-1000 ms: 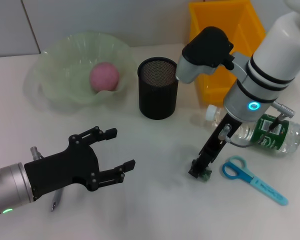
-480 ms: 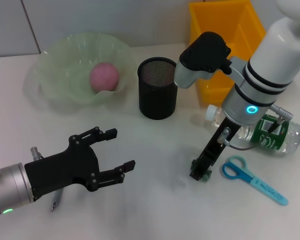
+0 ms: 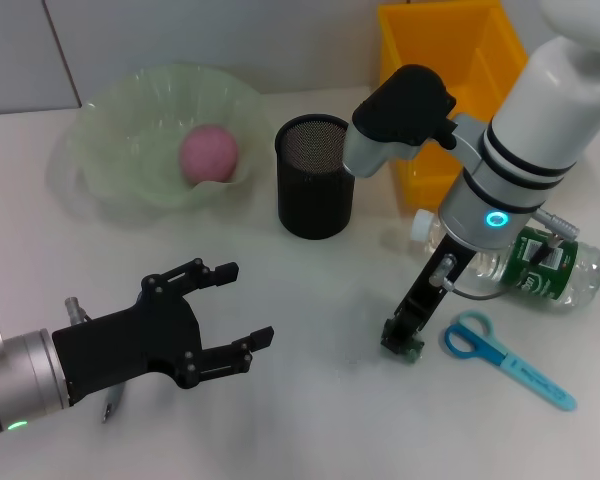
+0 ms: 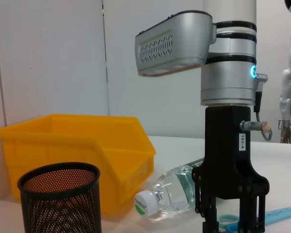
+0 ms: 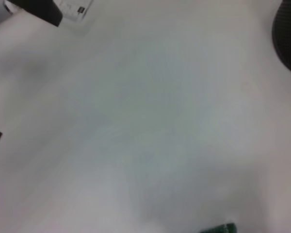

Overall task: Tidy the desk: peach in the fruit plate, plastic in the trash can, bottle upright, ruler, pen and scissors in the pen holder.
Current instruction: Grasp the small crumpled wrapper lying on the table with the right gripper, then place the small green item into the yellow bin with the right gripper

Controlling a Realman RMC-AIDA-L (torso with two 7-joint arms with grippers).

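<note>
The right end effector (image 3: 401,340) is pointing straight down with its tips at the desk (image 3: 310,420), toward the desk's right side, just beside the handle of the blue scissors (image 3: 505,358). Its fingers are standing close together around something small and green at the tips; what that thing is cannot be told, nor whether it is actually being gripped. The clear bottle (image 3: 525,262) is lying on its side just behind the right arm, white cap toward the black mesh pen holder (image 3: 316,175). The pen holder is standing upright near the middle of the far edge, with the yellow bin (image 3: 450,60) at the far right corner behind it. The pink peach (image 3: 209,152) is sitting in the pale green fruit plate (image 3: 115,140) toward the far left. The left end effector (image 3: 225,318) is hovering with fingers spread wide over the near left part of the desk, holding nothing. A pen (image 3: 111,402) is lying partly hidden under it.
</note>
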